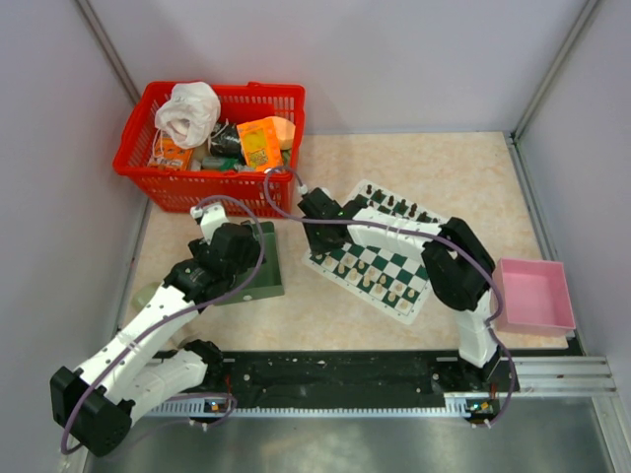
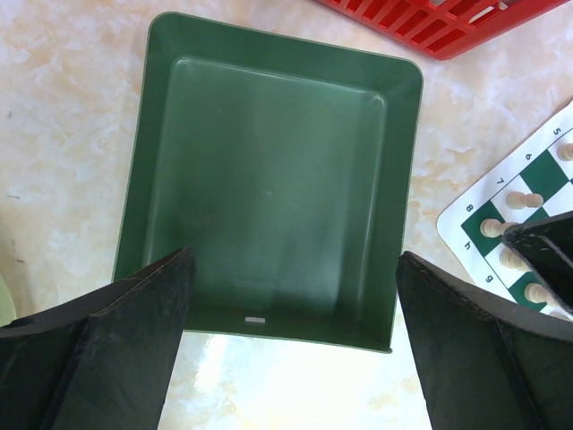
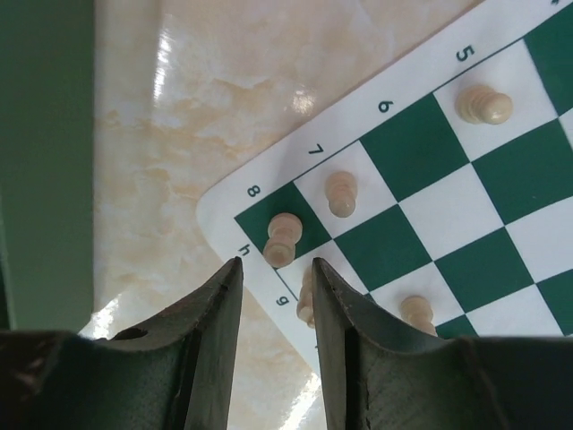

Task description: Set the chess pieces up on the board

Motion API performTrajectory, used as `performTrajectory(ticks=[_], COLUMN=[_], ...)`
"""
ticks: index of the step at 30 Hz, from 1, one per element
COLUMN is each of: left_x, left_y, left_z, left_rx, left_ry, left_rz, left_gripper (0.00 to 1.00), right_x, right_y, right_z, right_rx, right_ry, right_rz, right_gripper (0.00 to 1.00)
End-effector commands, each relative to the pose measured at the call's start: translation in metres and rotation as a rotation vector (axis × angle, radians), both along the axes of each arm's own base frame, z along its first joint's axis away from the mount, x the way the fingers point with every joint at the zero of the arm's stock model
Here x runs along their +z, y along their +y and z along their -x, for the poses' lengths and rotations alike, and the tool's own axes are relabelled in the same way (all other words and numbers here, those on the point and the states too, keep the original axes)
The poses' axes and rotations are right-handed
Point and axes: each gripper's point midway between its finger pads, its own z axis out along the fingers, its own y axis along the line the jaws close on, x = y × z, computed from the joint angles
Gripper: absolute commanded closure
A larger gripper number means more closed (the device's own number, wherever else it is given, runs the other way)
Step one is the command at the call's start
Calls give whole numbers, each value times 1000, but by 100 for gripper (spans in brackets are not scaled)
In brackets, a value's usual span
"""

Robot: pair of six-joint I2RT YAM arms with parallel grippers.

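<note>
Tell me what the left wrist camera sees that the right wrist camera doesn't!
Only the left wrist camera: the whole green tray, nothing in it, a corner of the red basket, and the left end effector, wide open. Only the right wrist camera: the narrow gap between the right end effector fingers, beside the cream piece on the corner square. Both: the board corner, cream pieces on it, the pale table.
</note>
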Motion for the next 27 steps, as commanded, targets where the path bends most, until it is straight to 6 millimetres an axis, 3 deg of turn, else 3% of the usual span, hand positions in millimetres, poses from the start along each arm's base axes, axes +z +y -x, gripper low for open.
performTrajectory(ticks=[1, 5, 10, 21, 27], left_x=[3, 4, 3, 4, 4], left_y=[1, 0, 1, 4, 5], left_z=[-2, -3, -2, 0, -1], left_rx=[9, 9, 7, 18, 19], left_ry=[-22, -26, -25, -29, -31], left_rz=[9, 11, 12, 7, 1], left_gripper=[1, 1, 1, 1, 1], right_x=[87, 100, 97, 61, 45], right_y=[12, -2, -25, -45, -45], right_z=[-16, -26, -48, -91, -99], right_rx=[1, -32, -100, -173, -171], right_ry=[-144, -174, -169, -124, -103], right_rz=[-133, -139, -132, -74, -45], right_gripper=[63, 63, 63, 62, 63])
